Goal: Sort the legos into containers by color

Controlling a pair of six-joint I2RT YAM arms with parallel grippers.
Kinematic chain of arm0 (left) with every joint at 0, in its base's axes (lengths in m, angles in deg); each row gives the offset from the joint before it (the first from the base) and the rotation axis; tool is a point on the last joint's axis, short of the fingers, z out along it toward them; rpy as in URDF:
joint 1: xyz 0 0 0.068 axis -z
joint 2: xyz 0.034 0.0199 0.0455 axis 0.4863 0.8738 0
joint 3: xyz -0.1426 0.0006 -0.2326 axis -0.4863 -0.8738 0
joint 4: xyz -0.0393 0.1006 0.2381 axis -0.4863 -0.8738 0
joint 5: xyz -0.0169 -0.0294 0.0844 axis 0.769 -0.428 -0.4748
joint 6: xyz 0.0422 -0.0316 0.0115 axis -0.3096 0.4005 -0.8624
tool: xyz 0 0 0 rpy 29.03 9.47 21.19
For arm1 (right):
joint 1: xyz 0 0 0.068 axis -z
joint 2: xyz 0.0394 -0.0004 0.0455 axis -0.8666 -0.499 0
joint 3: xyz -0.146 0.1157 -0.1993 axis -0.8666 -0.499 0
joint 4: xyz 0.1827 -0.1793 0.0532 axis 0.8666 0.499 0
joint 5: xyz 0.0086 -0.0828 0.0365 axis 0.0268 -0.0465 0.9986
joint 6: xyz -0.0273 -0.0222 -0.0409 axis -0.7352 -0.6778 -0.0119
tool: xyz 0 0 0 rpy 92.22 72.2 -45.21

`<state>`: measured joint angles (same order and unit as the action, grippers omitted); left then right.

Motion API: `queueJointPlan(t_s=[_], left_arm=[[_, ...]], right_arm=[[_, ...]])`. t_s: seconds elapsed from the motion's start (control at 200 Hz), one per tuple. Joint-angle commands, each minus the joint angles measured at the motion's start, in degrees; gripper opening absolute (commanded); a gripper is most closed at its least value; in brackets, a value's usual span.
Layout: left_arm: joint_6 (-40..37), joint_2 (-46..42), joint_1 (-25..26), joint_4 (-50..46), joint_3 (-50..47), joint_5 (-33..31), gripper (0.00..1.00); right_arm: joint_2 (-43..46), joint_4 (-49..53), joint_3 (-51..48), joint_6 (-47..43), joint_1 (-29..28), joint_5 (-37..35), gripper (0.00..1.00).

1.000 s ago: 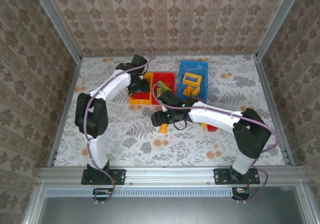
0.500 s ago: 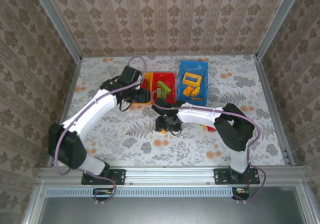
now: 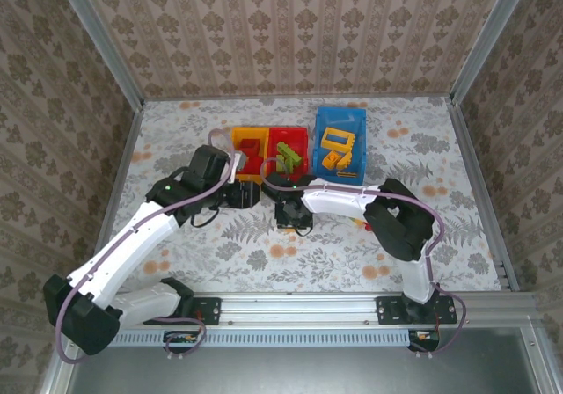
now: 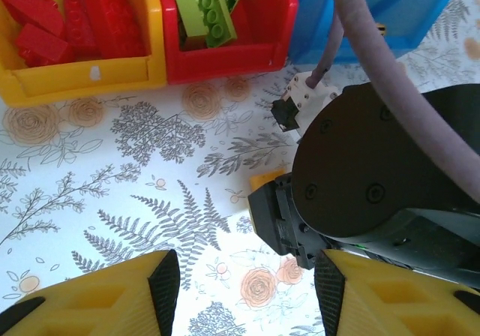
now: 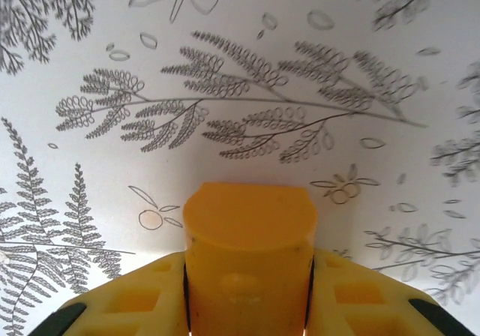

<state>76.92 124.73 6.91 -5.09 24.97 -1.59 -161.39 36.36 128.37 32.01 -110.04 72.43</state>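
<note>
Just on the near side of the red bin (image 3: 288, 131), the right gripper (image 5: 247, 306) clamps an orange-yellow brick (image 5: 247, 231) against the table. Beside it, the left gripper (image 4: 246, 283) gapes half-open, empty.

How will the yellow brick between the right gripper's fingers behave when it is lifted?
Probably stiff: the yellow brick looks like hard moulded plastic. Likely light, since it fits between the fingers. Its smooth sides might slip a little.

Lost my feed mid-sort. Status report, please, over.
Left gripper open, empty, well above table. Right gripper shut on orange-yellow brick, down at the table. Blue bin beyond, nothing seen blocking.
</note>
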Motion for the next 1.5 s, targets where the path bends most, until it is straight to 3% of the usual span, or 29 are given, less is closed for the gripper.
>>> queueJointPlan(t_s=[0.0, 0.27, 0.595, 0.74, 1.065, 1.315, 1.495], left_arm=[[0.9, 0.0, 1.7, 2.6, 0.9, 2.2, 0.54], [0.9, 11.4, 9.1, 8.8, 8.6, -0.3, 0.53], [-2.1, 22.3, 13.8, 10.3, 17.0, -1.3, 0.53], [-2.4, 24.4, 14.8, 10.5, 17.5, -1.1, 0.53], [-4.0, 25.8, 16.3, 9.9, 16.9, -0.2, 0.53], [-5.1, 27.0, 16.5, 9.8, 16.8, 2.4, 0.54], [-6.1, 31.4, 17.5, 9.4, 18.6, 4.9, 0.56]], right_arm=[[8.1, 2.8, -1.2, -2.1, 1.6, -6.0, 0.22], [16.0, 5.0, -2.3, -11.8, 14.9, -7.6, 0.22], [2.2, 8.8, 11.7, -15.7, 25.4, -9.0, 0.28], [-1.8, 9.3, 15.3, -16.4, 26.7, -8.7, 0.33], [-0.8, 10.0, 15.5, -16.1, 26.7, -8.4, 0.61], [8.3, 8.9, 14.0, -17.6, 25.5, -10.4, 0.62], [19.6, 6.7, 5.4, -19.0, 25.5, -12.5, 0.61]])
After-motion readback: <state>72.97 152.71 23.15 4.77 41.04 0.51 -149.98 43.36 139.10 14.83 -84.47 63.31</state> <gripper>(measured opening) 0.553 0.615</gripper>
